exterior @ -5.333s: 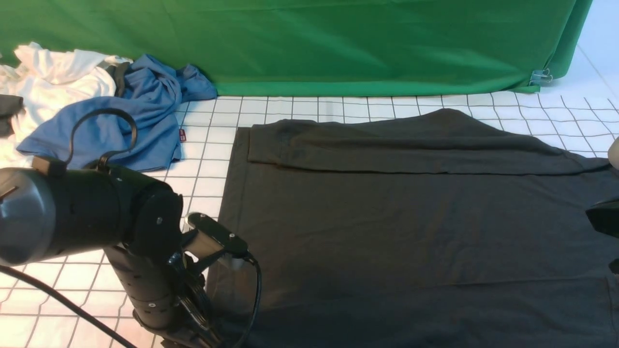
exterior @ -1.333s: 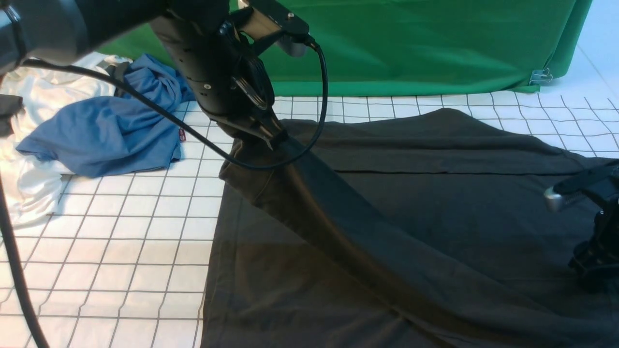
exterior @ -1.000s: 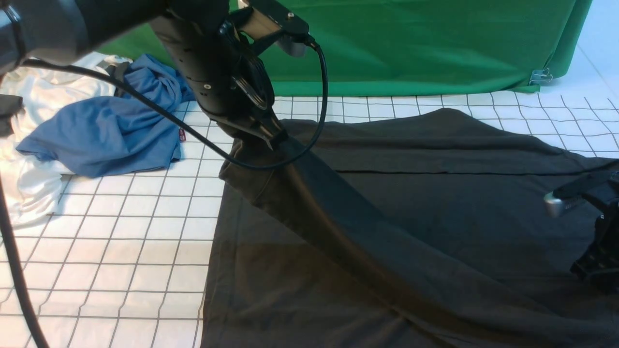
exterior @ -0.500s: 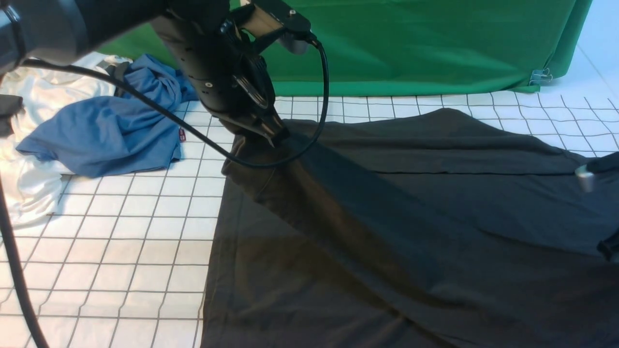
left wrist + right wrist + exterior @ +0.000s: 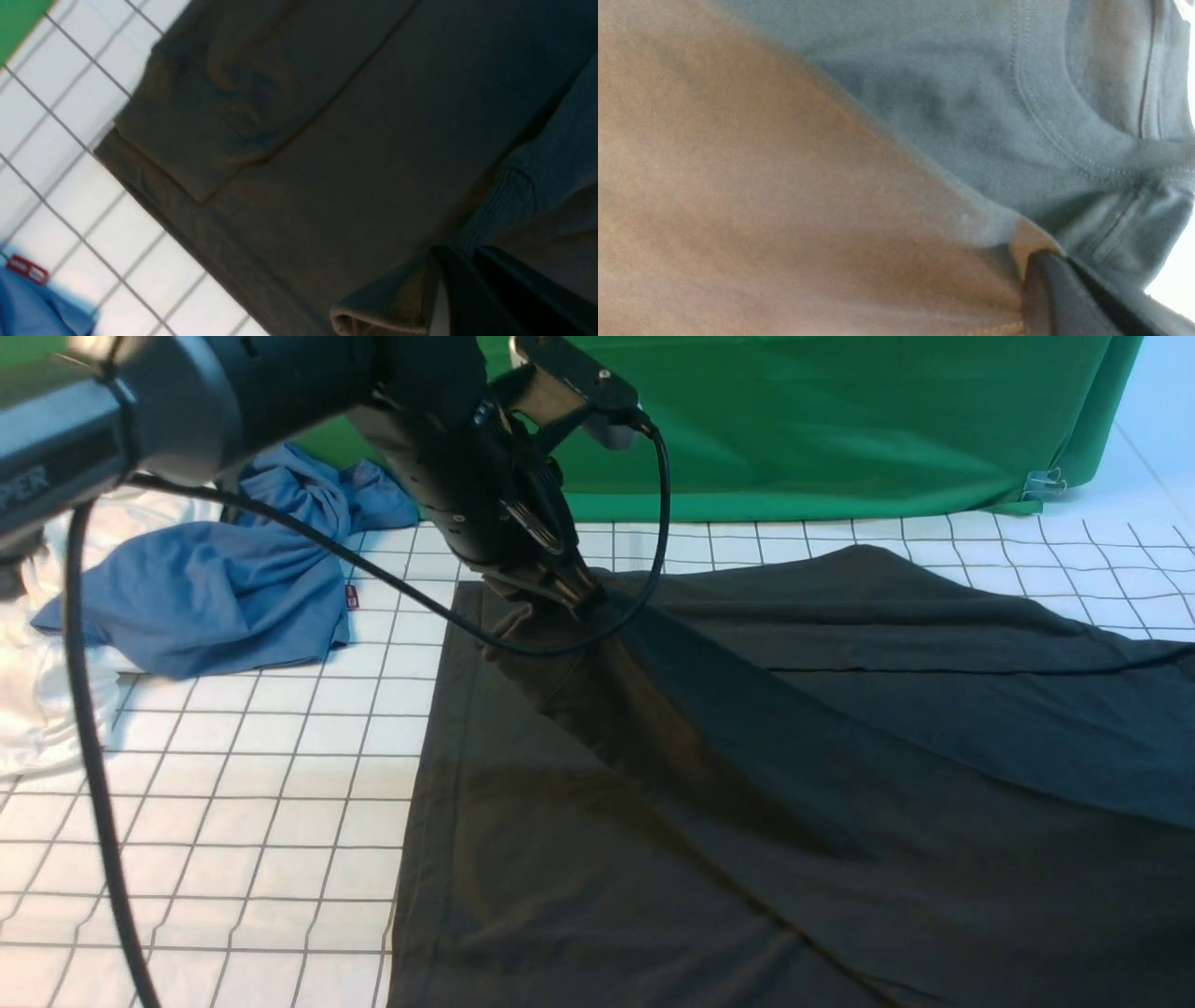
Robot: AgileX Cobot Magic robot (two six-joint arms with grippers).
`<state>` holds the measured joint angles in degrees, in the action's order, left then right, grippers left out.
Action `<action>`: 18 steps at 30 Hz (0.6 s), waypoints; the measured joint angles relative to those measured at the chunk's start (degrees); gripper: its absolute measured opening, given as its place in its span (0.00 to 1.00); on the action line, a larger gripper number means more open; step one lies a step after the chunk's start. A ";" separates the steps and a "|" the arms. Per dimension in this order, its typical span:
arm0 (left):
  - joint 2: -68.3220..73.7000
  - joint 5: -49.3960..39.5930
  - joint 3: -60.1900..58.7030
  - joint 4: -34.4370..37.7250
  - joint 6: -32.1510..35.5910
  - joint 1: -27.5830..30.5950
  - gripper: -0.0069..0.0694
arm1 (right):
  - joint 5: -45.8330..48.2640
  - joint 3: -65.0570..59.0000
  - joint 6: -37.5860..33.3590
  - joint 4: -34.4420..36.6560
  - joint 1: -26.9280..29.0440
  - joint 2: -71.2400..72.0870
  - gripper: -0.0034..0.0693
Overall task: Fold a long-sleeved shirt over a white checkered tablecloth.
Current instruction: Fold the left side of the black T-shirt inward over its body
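The long-sleeved shirt (image 5: 840, 784), charcoal black, lies spread over the white checkered tablecloth (image 5: 233, 784). Its near sleeve rises in a taut band toward the far left corner of the body. My left gripper (image 5: 571, 600) holds that sleeve up there, shut on the ribbed cuff (image 5: 509, 196), with its dark jaws (image 5: 467, 259) pressed together. My right gripper (image 5: 1043, 263) is out of the front view. In its wrist view it is shut on a fold of the shirt (image 5: 924, 93) close to the stitched neckline (image 5: 1064, 149).
A crumpled blue shirt (image 5: 233, 588) with a small red tag and a white garment (image 5: 37, 691) lie at the far left. A green cloth (image 5: 794, 420) hangs along the back, clipped at its right end (image 5: 1046, 483). The left arm's cable (image 5: 93, 784) hangs over the left squares.
My left gripper has moved right with the cuff, pulling the sleeve across the shirt. The right arm has left the front view, and the shirt's right side has lifted.
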<state>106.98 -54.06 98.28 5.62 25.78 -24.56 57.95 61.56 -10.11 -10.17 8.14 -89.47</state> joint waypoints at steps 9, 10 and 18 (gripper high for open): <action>4.91 2.20 5.46 -0.02 0.38 0.00 0.05 | -1.56 -2.82 1.42 -0.11 3.48 0.31 0.11; 5.10 2.36 5.68 -0.02 0.38 0.00 0.05 | -1.81 -2.96 1.42 -0.23 3.60 0.31 0.11; 7.72 3.19 5.97 -0.02 0.49 0.00 0.05 | -2.85 -3.76 1.82 -0.70 3.94 0.36 0.12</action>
<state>114.70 -50.87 104.24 5.61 26.27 -24.56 55.10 57.80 -8.29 -10.87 12.09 -89.11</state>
